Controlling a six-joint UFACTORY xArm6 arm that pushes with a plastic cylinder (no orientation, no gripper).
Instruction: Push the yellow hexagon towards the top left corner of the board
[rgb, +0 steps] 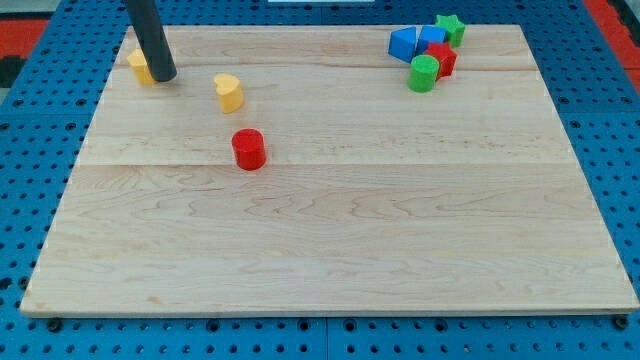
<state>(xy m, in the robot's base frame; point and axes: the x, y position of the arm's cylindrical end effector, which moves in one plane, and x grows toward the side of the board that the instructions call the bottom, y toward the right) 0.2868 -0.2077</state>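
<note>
End effector, bare rod: my tip (164, 77) touching yellow hexagon (139, 67), view's top left; no writing readable.

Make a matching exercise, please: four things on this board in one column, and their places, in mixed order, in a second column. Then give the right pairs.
Things:
1. my tip
2. red cylinder
3. green star
4. yellow block at the view's left edge

Places:
A. at the view's top right, in the cluster of blocks
B. alone, below the other yellow block
C. partly hidden behind the rod
D. against the right side of the leftmost yellow block

Pairs: 1-D, 2-B, 3-A, 4-C
</note>
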